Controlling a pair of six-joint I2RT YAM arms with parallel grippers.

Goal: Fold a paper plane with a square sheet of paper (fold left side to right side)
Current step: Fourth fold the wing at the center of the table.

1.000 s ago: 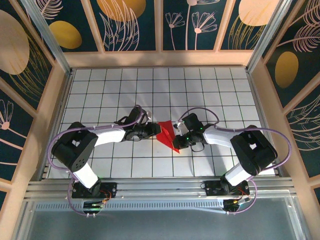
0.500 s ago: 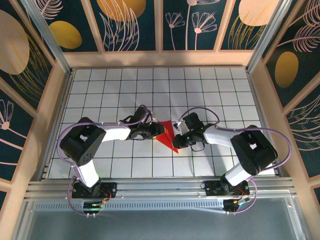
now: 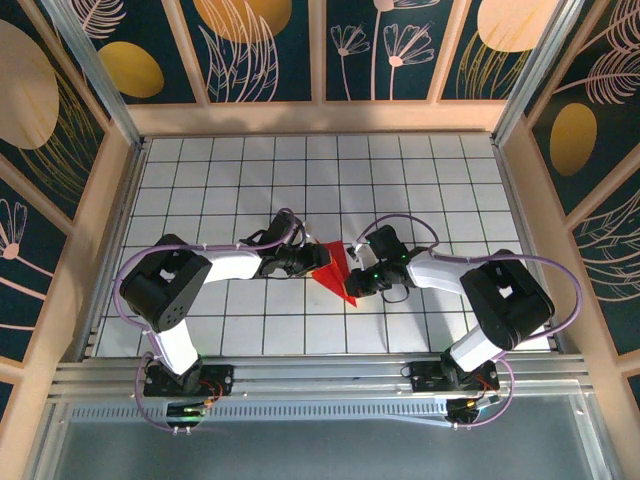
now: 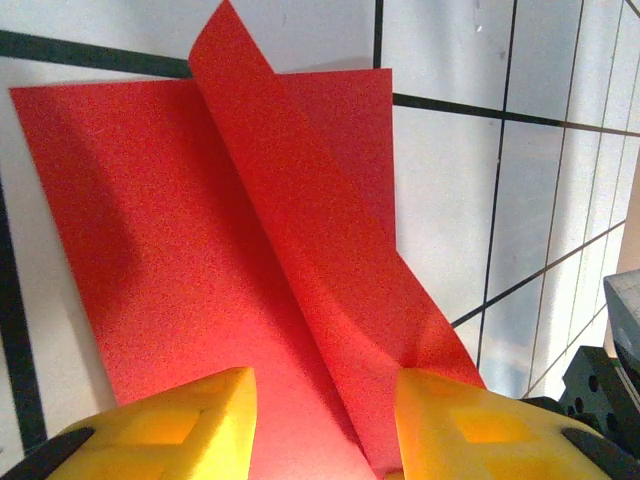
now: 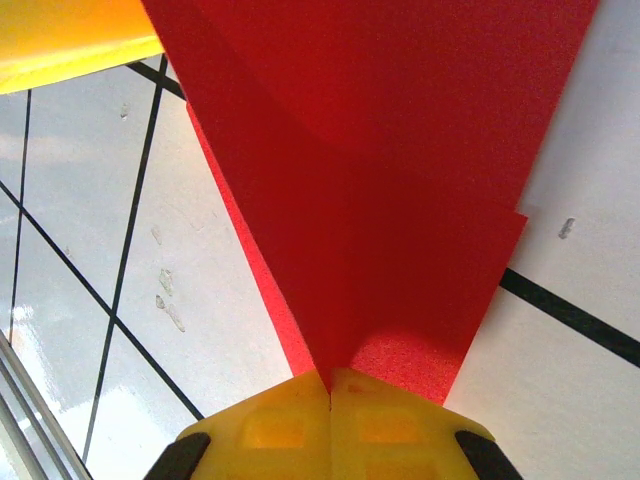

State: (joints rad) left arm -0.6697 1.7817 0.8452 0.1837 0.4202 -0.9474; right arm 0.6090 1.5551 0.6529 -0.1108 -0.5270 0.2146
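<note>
1 square sheet of paper (image 3: 335, 268), red and part-folded, lies at the middle of the desk (image 3: 200, 170) between the 2 arms. Its long axis runs from far-left to a point at near-right. At its left edge, the left pincer (image 3: 307, 262) has its yellow pads (image 4: 170, 420) apart, astride the sheet, with 1 raised flap leaning on the right-hand pad. At the opposite edge, the right pincer (image 3: 353, 282) is clamped together on the paper. Judged next: the left arm, nearer the flap, carries it rightward across the crease.

Right gripper (image 5: 330, 388) pinches the creased red paper (image 5: 400, 170)
</note>
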